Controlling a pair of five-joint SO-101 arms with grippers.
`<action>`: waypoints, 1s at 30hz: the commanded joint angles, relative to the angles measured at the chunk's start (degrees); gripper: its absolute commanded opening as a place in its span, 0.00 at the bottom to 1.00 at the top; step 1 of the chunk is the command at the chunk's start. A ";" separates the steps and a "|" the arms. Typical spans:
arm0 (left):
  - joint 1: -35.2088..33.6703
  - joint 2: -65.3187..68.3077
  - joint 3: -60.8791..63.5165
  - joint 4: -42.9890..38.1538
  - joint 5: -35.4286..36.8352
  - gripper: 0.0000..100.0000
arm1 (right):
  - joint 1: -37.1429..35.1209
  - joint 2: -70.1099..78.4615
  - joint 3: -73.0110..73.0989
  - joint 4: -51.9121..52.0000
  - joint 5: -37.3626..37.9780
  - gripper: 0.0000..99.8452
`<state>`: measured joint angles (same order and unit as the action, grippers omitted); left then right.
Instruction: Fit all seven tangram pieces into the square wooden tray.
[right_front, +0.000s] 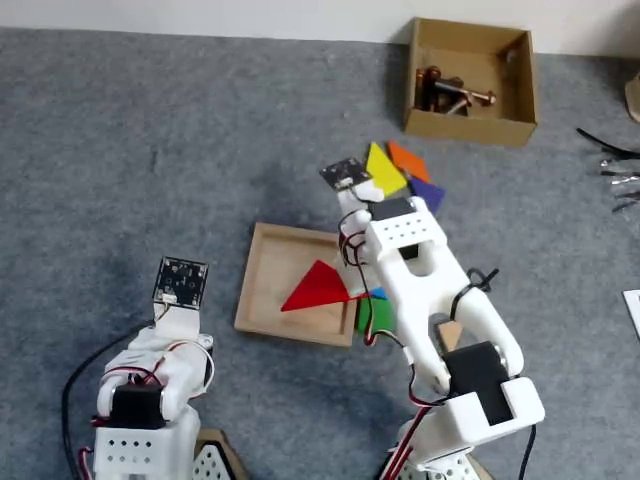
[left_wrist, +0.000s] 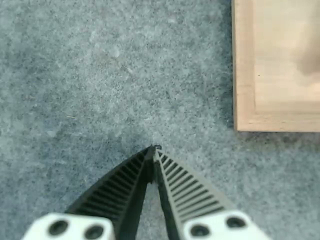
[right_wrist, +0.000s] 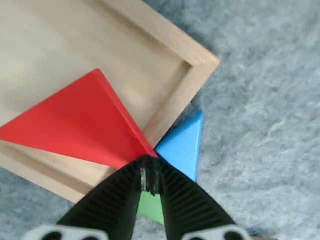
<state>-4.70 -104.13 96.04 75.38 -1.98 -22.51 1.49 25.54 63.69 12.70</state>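
The square wooden tray (right_front: 262, 290) lies mid-table. A red triangle (right_front: 318, 288) rests in it, tilted over the rim (right_wrist: 180, 95) in the right wrist view. My right gripper (right_wrist: 149, 162) is shut, its tips at the corner of the red triangle (right_wrist: 85, 120). Just outside that rim lie a blue triangle (right_wrist: 182, 145) and a green piece (right_wrist: 150, 207). Yellow (right_front: 383, 168), orange (right_front: 408, 160) and purple (right_front: 426, 192) pieces lie beyond the tray. My left gripper (left_wrist: 154, 148) is shut above bare carpet, near a tray corner (left_wrist: 245, 75).
A cardboard box (right_front: 468, 125) with metal parts stands at the back right. Cables (right_front: 610, 160) lie at the right edge. A small tan piece (right_front: 450, 333) shows beside the right arm (right_front: 440, 300). The left arm (right_front: 160, 370) stands at the front left on grey carpet.
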 joint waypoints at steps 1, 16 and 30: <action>-0.57 -0.31 1.10 0.18 -0.53 0.01 | -0.57 -1.54 -0.04 -4.62 0.79 0.01; -0.57 -0.31 1.10 0.18 -0.53 0.01 | -9.19 -1.63 3.56 -6.29 0.70 0.01; -0.57 -0.31 1.10 0.18 -0.53 0.01 | -14.64 -2.59 4.53 0.31 0.62 0.01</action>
<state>-4.70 -104.13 96.04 75.38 -1.98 -35.60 0.88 31.08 60.97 12.70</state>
